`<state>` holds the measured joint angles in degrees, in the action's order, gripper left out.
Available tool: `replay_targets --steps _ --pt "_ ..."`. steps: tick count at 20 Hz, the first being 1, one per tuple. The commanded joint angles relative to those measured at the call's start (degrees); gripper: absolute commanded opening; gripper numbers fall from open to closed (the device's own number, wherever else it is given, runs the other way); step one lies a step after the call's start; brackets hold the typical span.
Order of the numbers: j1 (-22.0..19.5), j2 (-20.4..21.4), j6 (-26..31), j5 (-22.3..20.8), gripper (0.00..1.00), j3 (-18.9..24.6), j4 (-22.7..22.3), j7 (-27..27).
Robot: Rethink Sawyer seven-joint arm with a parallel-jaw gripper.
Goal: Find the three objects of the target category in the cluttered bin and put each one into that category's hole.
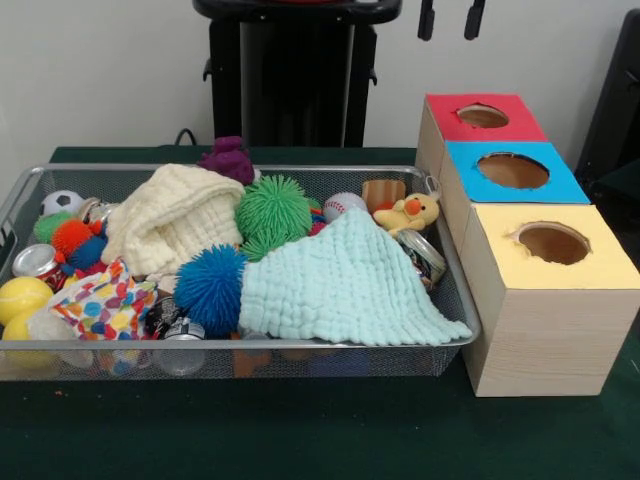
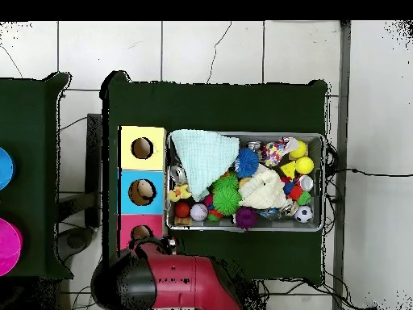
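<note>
Silver wire makes up the bin (image 1: 455, 300), a wide flat tray full of toys on a dark green table (image 1: 300, 430). No words or labels can be read on anything; the cans (image 1: 38, 262) at the left end are too small to tell.

1 small white cloth with red, blue, yellow and pink patches (image 1: 102, 303) lies at the front left of the bin, beside a blue spiky ball (image 1: 210, 287). From above, the same cloth shows near the tray's far right corner. Other cloths like it cannot be seen.

A big mint cloth (image 1: 345, 285) covers much of the right half of the bin and hangs over the front rim. A cream cloth (image 1: 170, 215) lies behind it, beside a green spiky ball (image 1: 272, 210). A yellow duck (image 1: 408, 212), yellow balls (image 1: 22, 298) and a purple toy (image 1: 230, 158) sit around them.

3 wooden boxes stand in a row just beside the bin's right end. The yellow-topped hole (image 1: 552, 243) is nearest the front, then the blue hole (image 1: 512, 170), then the red hole (image 1: 482, 116).

The gripper (image 1: 451, 18) hangs high above the red box. Its 2 fingers are spread apart and hold nothing.
</note>
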<state>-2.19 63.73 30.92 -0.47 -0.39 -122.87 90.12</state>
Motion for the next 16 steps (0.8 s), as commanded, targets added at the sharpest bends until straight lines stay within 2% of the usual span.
replay_targets --steps 1,10,16 --pt "-2.29 -5.25 -0.71 -2.92 1.0 1.39 7.4 5.69" --pt "-6.07 -8.18 0.31 -4.18 1.0 3.17 11.9 1.63" --pt "-8.57 -10.42 3.7 -5.96 1.0 3.77 16.53 -0.63"
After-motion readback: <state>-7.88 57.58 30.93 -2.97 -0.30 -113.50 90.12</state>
